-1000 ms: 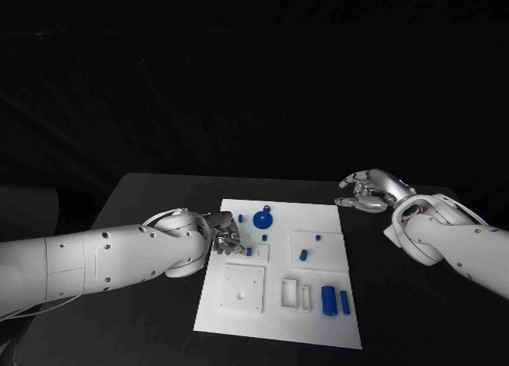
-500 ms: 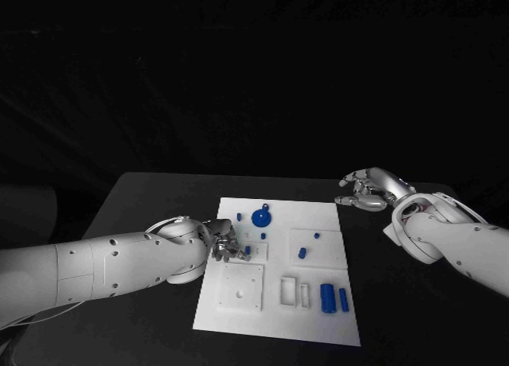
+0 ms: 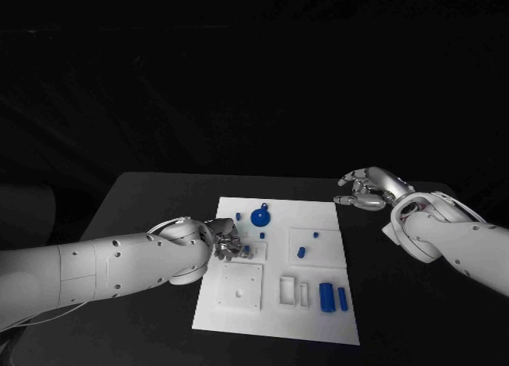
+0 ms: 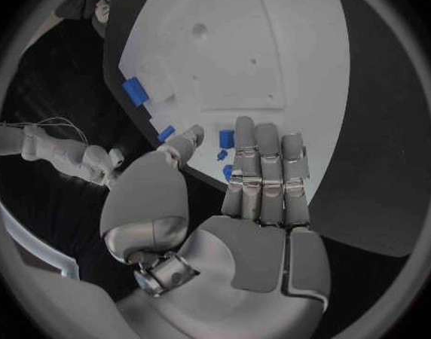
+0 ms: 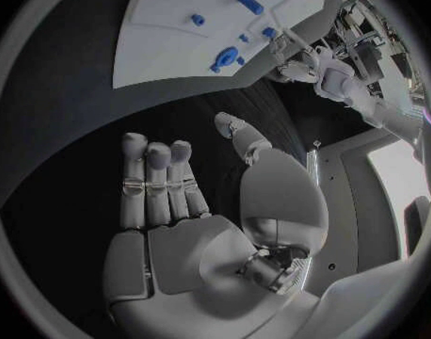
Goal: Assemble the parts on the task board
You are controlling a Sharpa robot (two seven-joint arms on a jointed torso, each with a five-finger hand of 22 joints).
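My left hand hovered over the left edge of the task board, fingers straight and side by side, thumb set apart, and nothing between them that I could see. I judged it was placed there to reach the small blue peg just beside my fingertips, standing in the little raised square at the board's middle left. Whether the tips touched the board I could not tell.

My right hand hung above the bare counter off the board's far right corner, well apart from every part, fingers loosely curled and holding nothing. It looked to be parked out of the way so the left could work unhindered.

The board was a long white plate lying lengthwise away from me in the middle of the black counter. On it, the parts were a vivid blue: a round disc with a small tab near the far end, a short peg beside it, two small pieces on the right-hand square panel, and two longer bars lying side by side near the close right corner. A square white block with a hole and narrow white slots sat close to me, the slots seemingly unfilled, so I took the assembly to be far from finished.
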